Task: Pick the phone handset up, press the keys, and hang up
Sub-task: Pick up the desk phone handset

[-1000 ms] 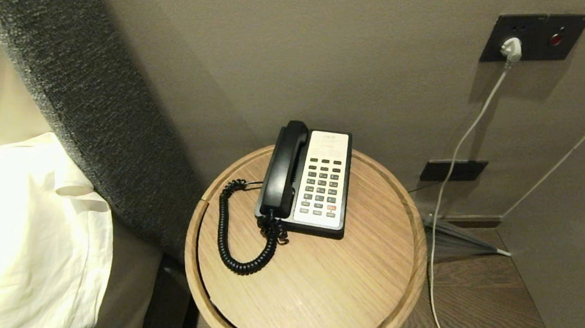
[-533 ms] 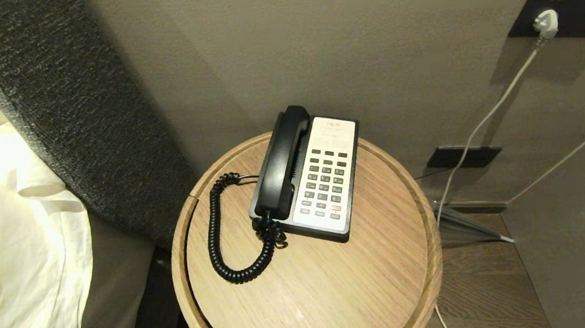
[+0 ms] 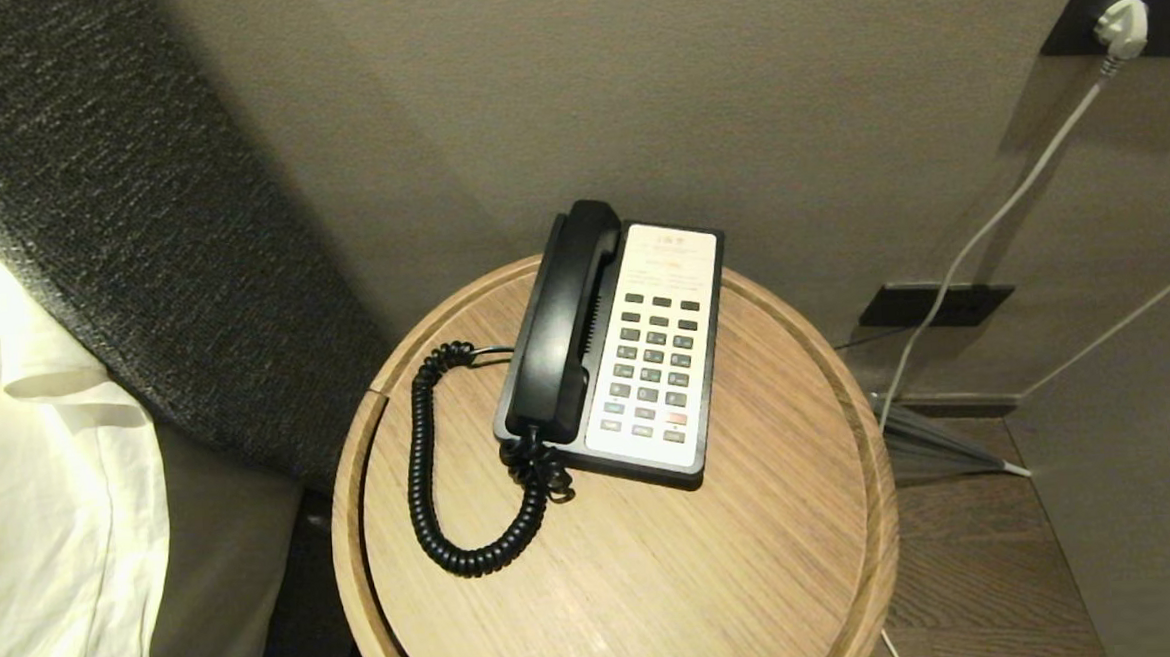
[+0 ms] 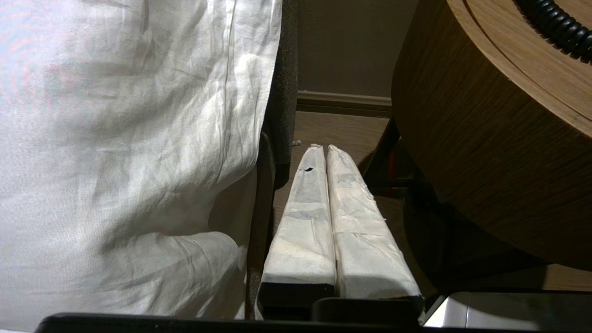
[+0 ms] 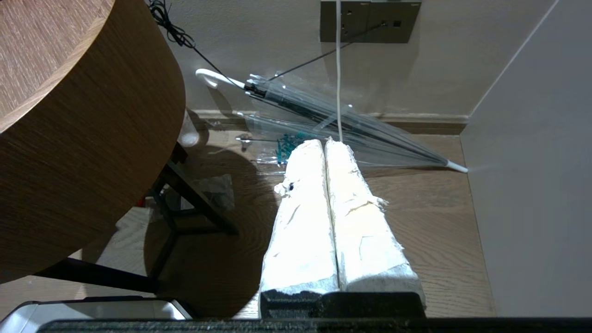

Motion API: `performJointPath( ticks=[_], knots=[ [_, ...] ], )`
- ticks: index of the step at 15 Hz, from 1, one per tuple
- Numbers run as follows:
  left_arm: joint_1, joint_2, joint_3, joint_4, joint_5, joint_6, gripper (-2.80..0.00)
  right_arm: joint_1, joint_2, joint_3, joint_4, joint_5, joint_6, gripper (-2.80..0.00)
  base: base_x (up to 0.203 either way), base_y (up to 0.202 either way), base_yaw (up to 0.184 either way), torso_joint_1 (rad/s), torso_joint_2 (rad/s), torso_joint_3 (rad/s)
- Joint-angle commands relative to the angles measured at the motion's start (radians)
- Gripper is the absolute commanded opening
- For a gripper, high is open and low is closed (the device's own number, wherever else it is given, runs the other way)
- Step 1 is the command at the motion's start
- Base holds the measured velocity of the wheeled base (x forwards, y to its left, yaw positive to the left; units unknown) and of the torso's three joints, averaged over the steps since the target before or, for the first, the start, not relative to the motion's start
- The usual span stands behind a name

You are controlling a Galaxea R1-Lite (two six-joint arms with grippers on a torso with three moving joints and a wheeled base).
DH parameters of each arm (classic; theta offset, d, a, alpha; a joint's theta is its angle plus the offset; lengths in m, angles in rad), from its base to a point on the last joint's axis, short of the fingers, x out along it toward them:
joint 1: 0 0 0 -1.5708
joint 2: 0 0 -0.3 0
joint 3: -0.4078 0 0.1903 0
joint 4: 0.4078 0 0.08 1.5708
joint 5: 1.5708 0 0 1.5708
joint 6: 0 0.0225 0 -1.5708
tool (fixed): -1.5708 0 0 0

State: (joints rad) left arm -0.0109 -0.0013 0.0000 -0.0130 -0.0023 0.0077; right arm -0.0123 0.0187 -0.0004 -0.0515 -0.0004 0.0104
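handset [image 3: 560, 325]: sitting in its cradle, keys [image 3: 653, 362] right beside it
my left gripper [image 4: 319, 149]: jaws pressed together, holding nothing
my right gripper [image 5: 323, 143]: same deal, low by the worktop [image 5: 69, 115]

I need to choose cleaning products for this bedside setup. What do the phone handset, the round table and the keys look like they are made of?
The phone handset: glossy black moulded plastic, going by its sheen. The round table: light wood or wood-look veneer, matt, with straight grain lines; which one cannot be told. The keys: small grey buttons, one red, probably plastic or rubber, in a white, apparently plastic faceplate.
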Motion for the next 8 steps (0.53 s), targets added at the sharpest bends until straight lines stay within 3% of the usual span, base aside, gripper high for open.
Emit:
performJointPath(
  ticks=[1, 4, 6, 8],
  knots=[
    [0.0, 0.001, 0.006, 0.004, 0.002, 0.005, -2.8, 0.0, 0.0, 0.02, -0.001, 0.0, 0.0, -2.8, 0.0, 0.0, 0.0, 0.0, 0.0, 0.0],
    [0.0, 0.014, -0.069, 0.014, -0.008, 0.006, -2.8, 0.0, 0.0, 0.02, -0.001, 0.0, 0.0, -2.8, 0.0, 0.0, 0.0, 0.0, 0.0, 0.0],
    [0.0, 0.124, -0.294, 0.07, -0.044, 0.009, -2.8, 0.0, 0.0, 0.02, -0.001, 0.0, 0.0, -2.8, 0.0, 0.0, 0.0, 0.0, 0.0, 0.0],
    [-0.001, 0.369, -0.544, 0.146, -0.083, 0.01, -2.8, 0.0, 0.0, 0.02, -0.001, 0.0, 0.0, -2.8, 0.0, 0.0, 0.0, 0.0, 0.0, 0.0]
  ],
)
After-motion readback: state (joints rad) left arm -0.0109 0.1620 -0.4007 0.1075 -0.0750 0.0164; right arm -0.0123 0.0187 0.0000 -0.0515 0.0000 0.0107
